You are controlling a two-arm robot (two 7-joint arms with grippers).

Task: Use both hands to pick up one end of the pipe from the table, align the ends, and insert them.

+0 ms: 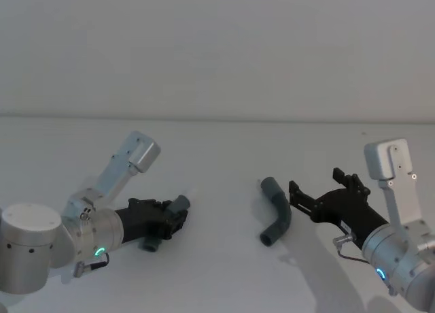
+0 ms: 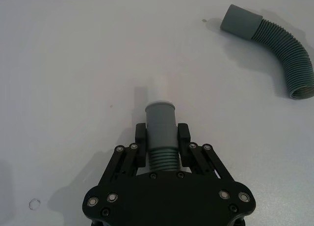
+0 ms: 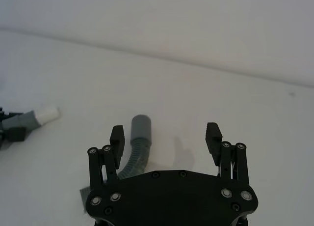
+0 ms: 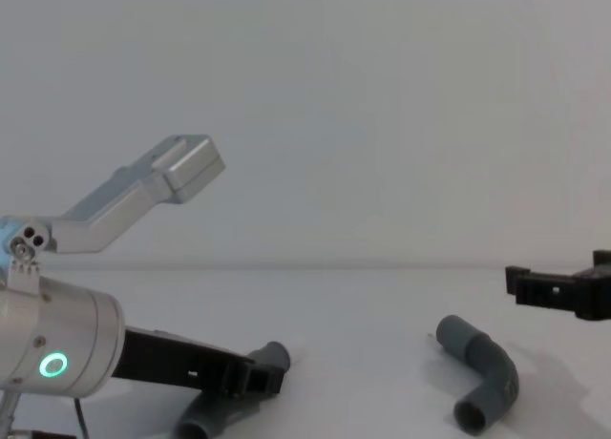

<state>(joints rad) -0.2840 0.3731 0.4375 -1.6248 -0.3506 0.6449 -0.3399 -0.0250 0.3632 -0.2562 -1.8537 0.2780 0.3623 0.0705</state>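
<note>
light: bright, diffuse | shadows: soft, faint, close under pipe (image 1: 282, 214) on table (image 1: 217, 265)

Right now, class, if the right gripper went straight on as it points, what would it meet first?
Likely the bent pipe piece just ahead of the right gripper, though height is unclear.

Bare wall (image 1: 217, 47), two small marks
The plain pale wall rises well beyond the left claw (image 2: 162, 136). A faint ring mark (image 2: 34, 204) lies off to the side of that claw's base; a dark speck (image 2: 203, 21) sits well ahead of its tips.
</note>
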